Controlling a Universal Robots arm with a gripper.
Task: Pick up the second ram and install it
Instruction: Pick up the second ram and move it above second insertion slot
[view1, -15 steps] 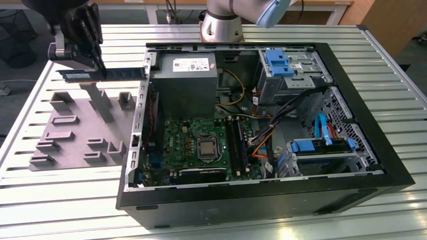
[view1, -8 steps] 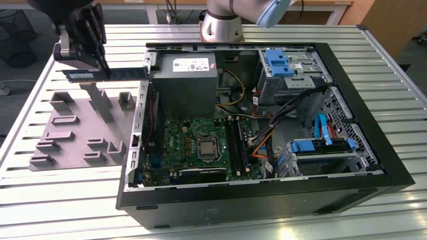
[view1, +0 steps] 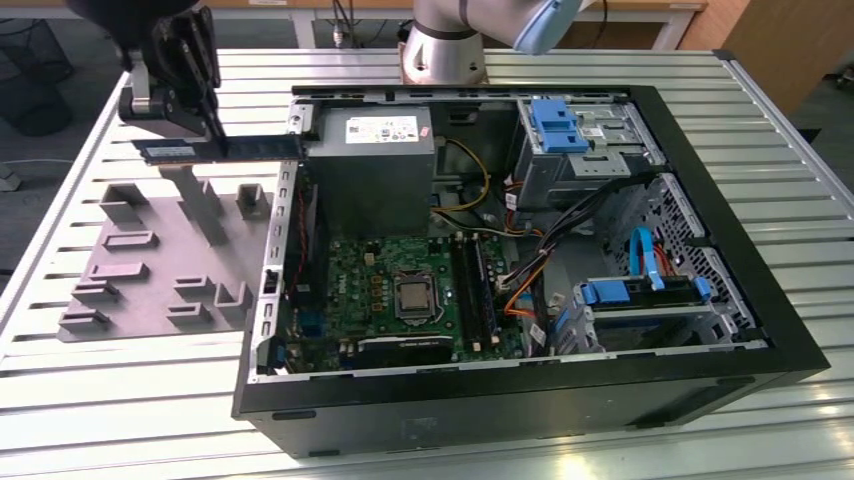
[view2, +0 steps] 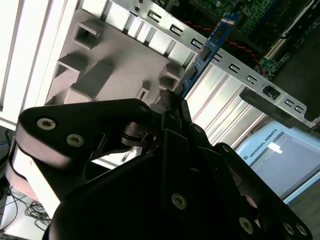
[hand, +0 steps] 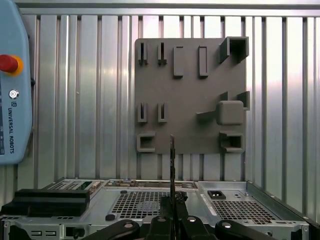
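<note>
The second ram, a thin dark stick, hangs level above the grey plastic fixture at the exterior view's left, just outside the computer case wall. My gripper is shut on the ram near its middle. In the second wrist view the ram sticks out from the black fingers toward the case edge. Seen edge-on in the first wrist view, the ram rises from the gripper over the fixture. The motherboard lies inside the case, with long black slots beside the processor socket.
The open computer case lies on the slatted metal table. A grey power supply sits near one end of the ram. Blue drive brackets and cables crowd the case's far side. A teach pendant rests on the table.
</note>
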